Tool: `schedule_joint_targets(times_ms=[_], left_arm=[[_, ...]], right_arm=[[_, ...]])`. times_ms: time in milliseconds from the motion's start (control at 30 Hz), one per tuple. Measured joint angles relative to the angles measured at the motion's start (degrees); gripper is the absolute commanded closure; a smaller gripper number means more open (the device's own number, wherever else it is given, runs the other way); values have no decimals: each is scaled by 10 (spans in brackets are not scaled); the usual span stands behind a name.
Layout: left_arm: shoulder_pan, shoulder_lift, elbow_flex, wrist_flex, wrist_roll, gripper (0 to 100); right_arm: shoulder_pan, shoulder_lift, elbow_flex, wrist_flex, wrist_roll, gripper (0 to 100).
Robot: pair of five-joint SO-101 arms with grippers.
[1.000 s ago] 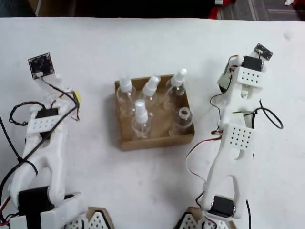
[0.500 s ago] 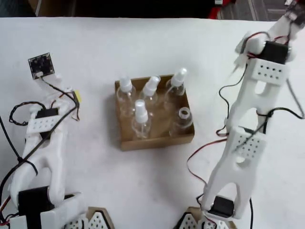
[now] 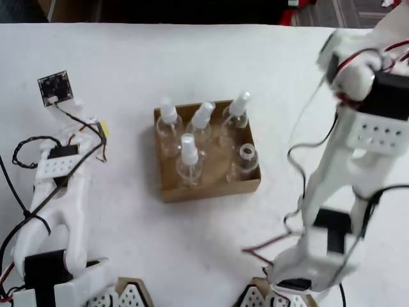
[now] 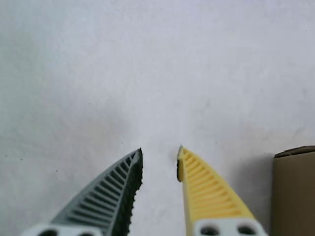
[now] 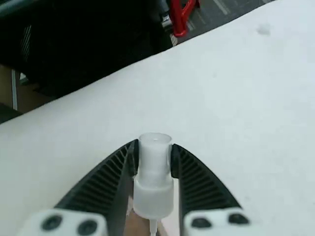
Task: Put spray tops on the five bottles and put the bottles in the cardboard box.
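- White plastic spray top (image 5: 155, 172) stands upright, clamped between the black ribbed fingers of the right gripper (image 5: 153, 147). Its thin tube hangs below, and it is held above the white desk (image 3: 128, 64) towards the far edge.
- Right arm (image 3: 358, 147) is reared up tall along the desk's right side.
- Cardboard box (image 3: 211, 187) sits about mid-desk between the two arms, with five clear bottles standing inside it.
- Three capped bottles line the box's far wall, at the left (image 3: 169, 125), the middle (image 3: 202, 121) and the right (image 3: 235, 118).
- A fourth capped bottle (image 3: 189, 160) stands nearer the front wall, left of centre.
- The uncapped bottle (image 3: 246, 157) stands in the box's front right corner, its neck open.
- Left gripper (image 4: 158, 160), one finger grey and one yellow, points down at the desk with only a narrow gap between the tips. A corner of the box is near the yellow finger.
- Left arm (image 3: 61, 185) is folded low by the desk's left edge.
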Motion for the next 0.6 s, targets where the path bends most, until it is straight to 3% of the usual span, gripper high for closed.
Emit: schedule_joint_targets(times_ms=[100, 367, 600], left_arm=[[0, 0, 0, 0, 0, 883], [0, 0, 0, 0, 0, 883], [0, 0, 0, 0, 0, 883]], right_arm=[[-29, -96, 113, -18, 0, 983], [-58, -289, 318, -195, 5, 983], [-119, -425, 554, -392, 95, 983]])
